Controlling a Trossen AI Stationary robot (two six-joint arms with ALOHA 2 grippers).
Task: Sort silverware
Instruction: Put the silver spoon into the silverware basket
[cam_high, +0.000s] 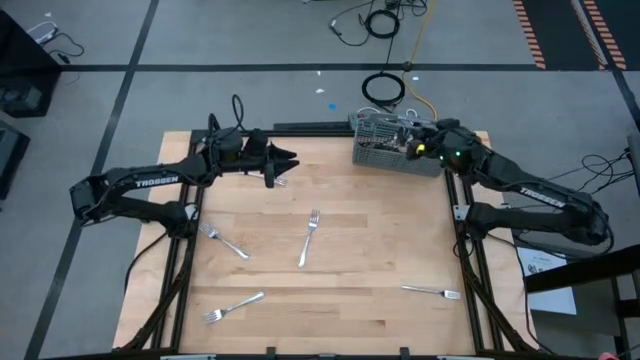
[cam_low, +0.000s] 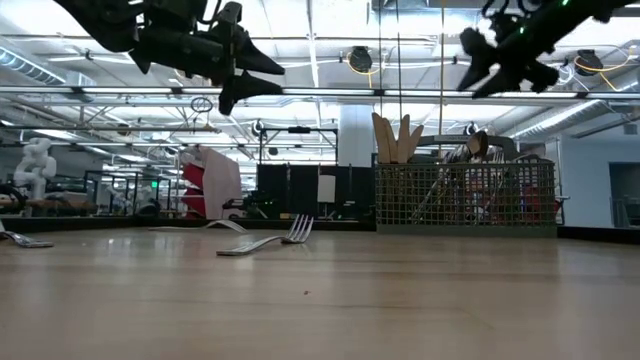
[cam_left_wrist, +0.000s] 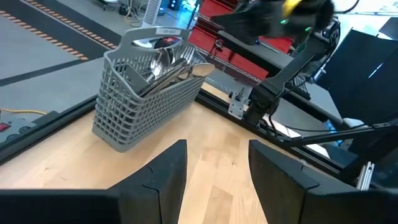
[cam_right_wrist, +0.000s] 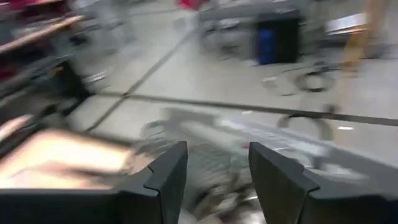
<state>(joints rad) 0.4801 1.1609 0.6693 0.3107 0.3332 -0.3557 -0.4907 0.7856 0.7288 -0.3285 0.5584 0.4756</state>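
Overhead cam straight down; low cam table-level; both share caddy (cam_high: 393, 146).

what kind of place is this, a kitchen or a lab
Most likely a robotics lab or workshop, not a kitchen: a wooden table on a taped grey floor, loose cables behind it, and open industrial ceiling beams overhead.

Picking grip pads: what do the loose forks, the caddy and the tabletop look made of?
Forks: polished metal, likely steel; they glint silver.
Caddy: matte grey, probably moulded plastic, with a thick slotted grid.
Tabletop: light wood in visible plank strips, with a smooth, slightly sheened finish.
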